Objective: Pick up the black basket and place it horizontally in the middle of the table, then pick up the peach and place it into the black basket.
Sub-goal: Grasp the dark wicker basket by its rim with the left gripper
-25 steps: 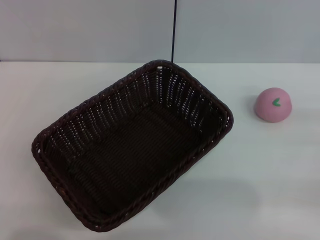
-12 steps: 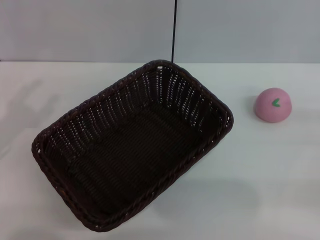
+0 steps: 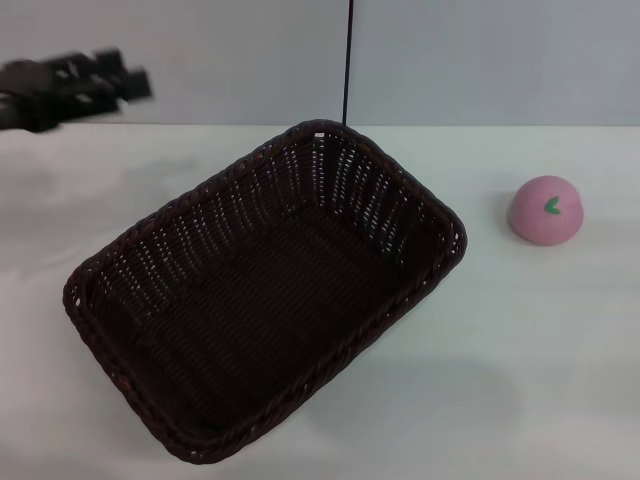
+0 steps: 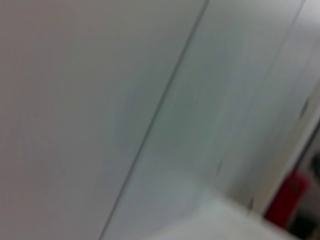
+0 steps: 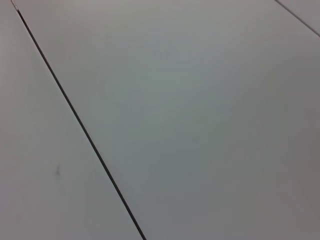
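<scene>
The black basket (image 3: pixel 265 295), a large dark woven wicker basket, lies diagonally on the white table (image 3: pixel 520 380), left of centre in the head view, and is empty. The peach (image 3: pixel 546 209), a small pink fruit with a green leaf mark, sits on the table to the basket's right, apart from it. My left gripper (image 3: pixel 125 82) shows blurred at the far upper left of the head view, above the table's back edge and well clear of the basket. My right gripper is out of view. Both wrist views show mostly wall panels.
A grey wall with a dark vertical seam (image 3: pixel 348 60) stands behind the table. In the left wrist view a red object (image 4: pixel 285 200) shows near the table's corner. White tabletop lies between the basket and the peach.
My left arm has come into the head view at the upper left; it was absent in both earlier frames. The basket and the peach have not moved.
</scene>
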`<state>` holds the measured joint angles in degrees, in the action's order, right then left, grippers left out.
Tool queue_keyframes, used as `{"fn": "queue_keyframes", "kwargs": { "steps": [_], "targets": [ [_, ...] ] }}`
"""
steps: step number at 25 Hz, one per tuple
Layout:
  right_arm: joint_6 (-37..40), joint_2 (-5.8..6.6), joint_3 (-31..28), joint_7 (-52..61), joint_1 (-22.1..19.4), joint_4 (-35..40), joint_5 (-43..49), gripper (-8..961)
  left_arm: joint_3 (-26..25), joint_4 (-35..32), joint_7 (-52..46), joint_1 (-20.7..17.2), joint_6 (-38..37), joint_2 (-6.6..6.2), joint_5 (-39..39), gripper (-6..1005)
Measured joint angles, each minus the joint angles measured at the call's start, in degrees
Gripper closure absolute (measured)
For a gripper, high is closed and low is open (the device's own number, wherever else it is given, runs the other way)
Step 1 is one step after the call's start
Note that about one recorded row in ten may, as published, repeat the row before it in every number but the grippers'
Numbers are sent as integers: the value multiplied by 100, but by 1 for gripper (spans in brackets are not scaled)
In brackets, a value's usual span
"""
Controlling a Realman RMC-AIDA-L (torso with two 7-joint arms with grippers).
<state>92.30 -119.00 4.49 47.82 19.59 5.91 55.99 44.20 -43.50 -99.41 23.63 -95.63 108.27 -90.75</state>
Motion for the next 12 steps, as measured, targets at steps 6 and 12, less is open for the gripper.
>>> {"fn": "queue_keyframes", "kwargs": {
  "steps": [6,12],
  "targets": [
    [-7,0,-2,0,-31,-23,0,349,38,-1521,-1122,680,72,275,-2294,190],
    [-37,0,-9,0,-70,-74,0,349,97,-2116,-1574,932,-189,421,-3195,191]
  ]
}}
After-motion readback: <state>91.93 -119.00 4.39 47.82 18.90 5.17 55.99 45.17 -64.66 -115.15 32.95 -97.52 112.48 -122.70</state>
